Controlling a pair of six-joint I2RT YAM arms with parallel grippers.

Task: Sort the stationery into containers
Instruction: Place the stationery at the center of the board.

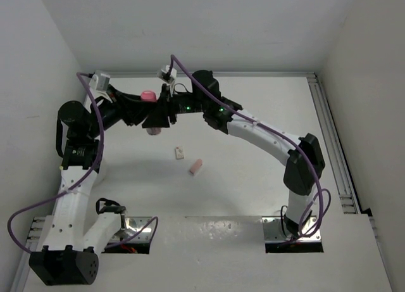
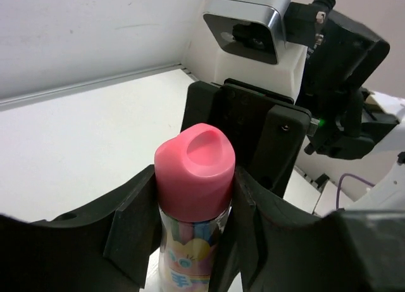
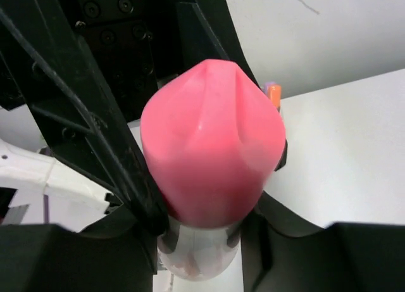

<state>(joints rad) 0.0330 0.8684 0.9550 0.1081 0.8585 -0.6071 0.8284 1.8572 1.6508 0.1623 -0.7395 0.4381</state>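
Note:
The small pink cup is a clear cylinder with a cartoon label and a pink cap (image 1: pixel 147 95). Both arms hold it upright near the back of the table, left of centre. My left gripper (image 2: pixel 193 197) is shut on it at the cap (image 2: pixel 195 165) and upper body. My right gripper (image 3: pixel 202 232) is shut on the clear body below the cap (image 3: pixel 212 140). In the top view the left gripper (image 1: pixel 143 103) and right gripper (image 1: pixel 157 119) meet there. An orange marker tip (image 3: pixel 272 94) shows behind the cap. A whitish eraser (image 1: pixel 180 152) and a pink eraser (image 1: pixel 195 167) lie mid-table. The white tub is partly in view at the left, behind the left arm.
White walls close in the table at the back and on both sides. A metal rail (image 1: pixel 329 133) runs along the right edge. The right arm (image 1: pixel 266 133) arches across the middle of the table above the erasers.

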